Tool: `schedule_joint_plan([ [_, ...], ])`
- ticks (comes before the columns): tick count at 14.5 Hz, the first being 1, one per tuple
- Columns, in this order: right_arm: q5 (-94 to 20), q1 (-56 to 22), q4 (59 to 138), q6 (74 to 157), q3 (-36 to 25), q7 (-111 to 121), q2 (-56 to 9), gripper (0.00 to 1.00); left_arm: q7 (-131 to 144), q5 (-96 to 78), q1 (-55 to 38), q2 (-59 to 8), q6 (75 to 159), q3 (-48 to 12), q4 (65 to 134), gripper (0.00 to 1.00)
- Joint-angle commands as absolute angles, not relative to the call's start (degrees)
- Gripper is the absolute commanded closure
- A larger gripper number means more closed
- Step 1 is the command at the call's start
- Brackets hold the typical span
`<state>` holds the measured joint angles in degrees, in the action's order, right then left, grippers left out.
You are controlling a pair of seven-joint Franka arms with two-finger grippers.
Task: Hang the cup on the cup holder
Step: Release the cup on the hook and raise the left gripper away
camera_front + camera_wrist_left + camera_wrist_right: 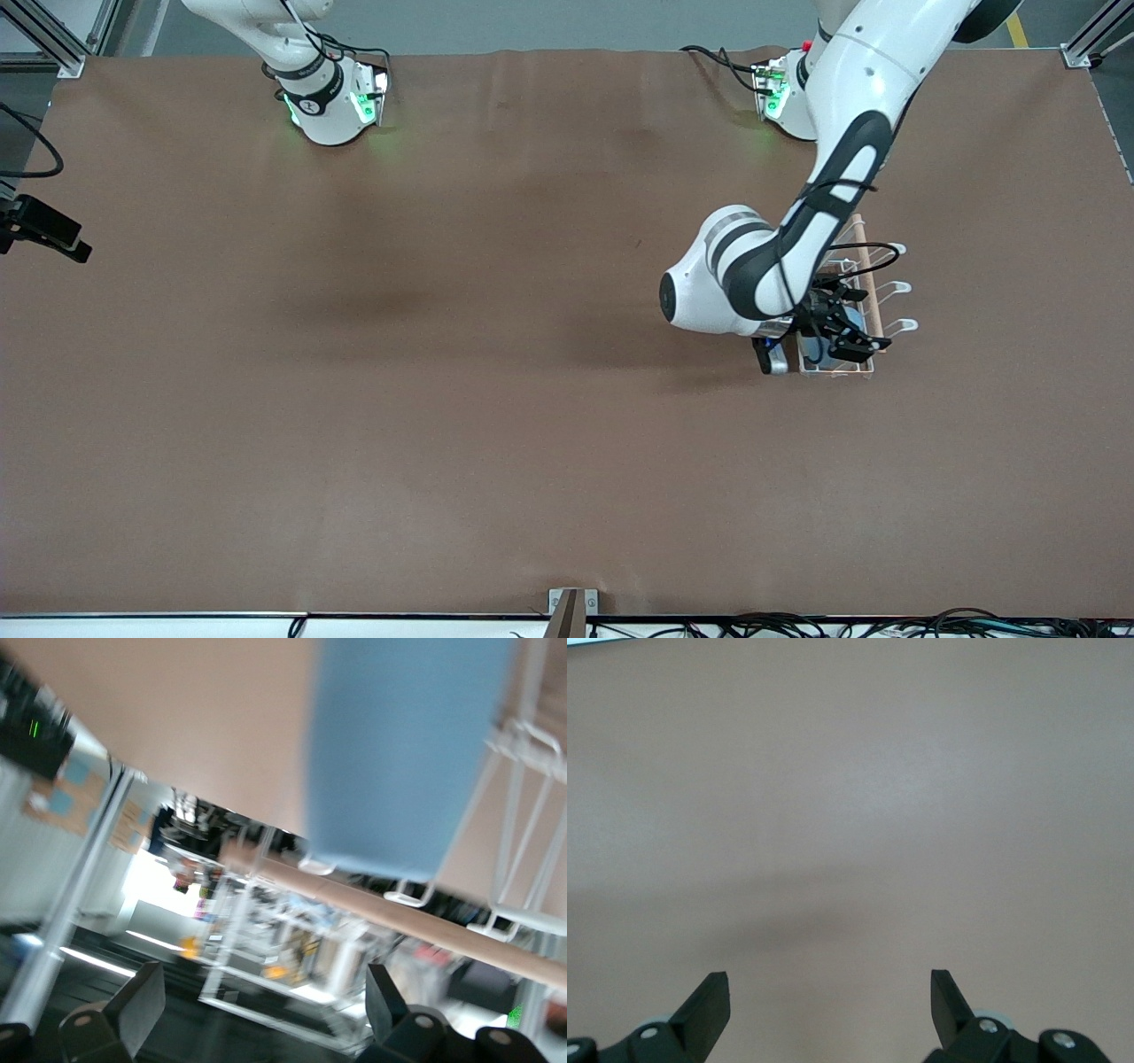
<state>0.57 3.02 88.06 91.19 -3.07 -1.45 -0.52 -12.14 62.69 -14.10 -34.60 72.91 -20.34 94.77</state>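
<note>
The light-blue cup fills the upper part of the left wrist view, up against the white wires of the cup holder and above its wooden rod. I cannot tell whether a prong is inside the cup. My left gripper is open and empty, its fingers clear of the cup. In the front view it hovers over the cup holder toward the left arm's end of the table and hides most of the cup. My right gripper is open and empty over bare table.
The brown table mat spreads wide on the right arm's side of the rack. The left arm's forearm lies low over the table beside the rack. Cables run along the table edge nearest the front camera.
</note>
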Motion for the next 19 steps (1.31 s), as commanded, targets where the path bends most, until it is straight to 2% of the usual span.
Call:
schedule_joint_plan([
  [1, 0.4, 3.8, 88.3, 90.9, -2.5, -1.8, -0.1, 0.0, 1.7, 53.8, -10.6, -29.6, 76.6, -20.2, 91.7, 0.0],
  [5, 0.4, 3.8, 88.3, 90.9, -2.5, -1.8, -0.2, 0.0, 4.1, 40.6, -5.0, -21.0, 89.5, -19.9, 91.9, 0.0],
  [8, 0.4, 3.9, 88.3, 90.9, -2.5, -1.8, -0.1, 0.0, 4.4, 27.1, -4.7, -14.5, 96.0, -14.0, 92.2, 0.0],
  [14, 0.5, 3.8, 88.3, 91.1, -2.5, -1.7, -0.1, 0.0, 4.4, 8.0, -4.7, -2.8, 101.7, -6.3, 95.8, 0.0],
  [17, 1.1, 3.7, 88.4, 90.9, -2.5, -1.7, -0.1, 0.0, 4.4, 3.2, -3.6, 6.3, 103.9, -5.4, 103.2, 0.0],
  [19, 1.1, 3.7, 88.4, 90.9, -2.5, -1.7, -0.1, 0.0, 3.9, -1.5, -1.9, 7.6, 102.5, -5.4, 103.0, 0.0],
])
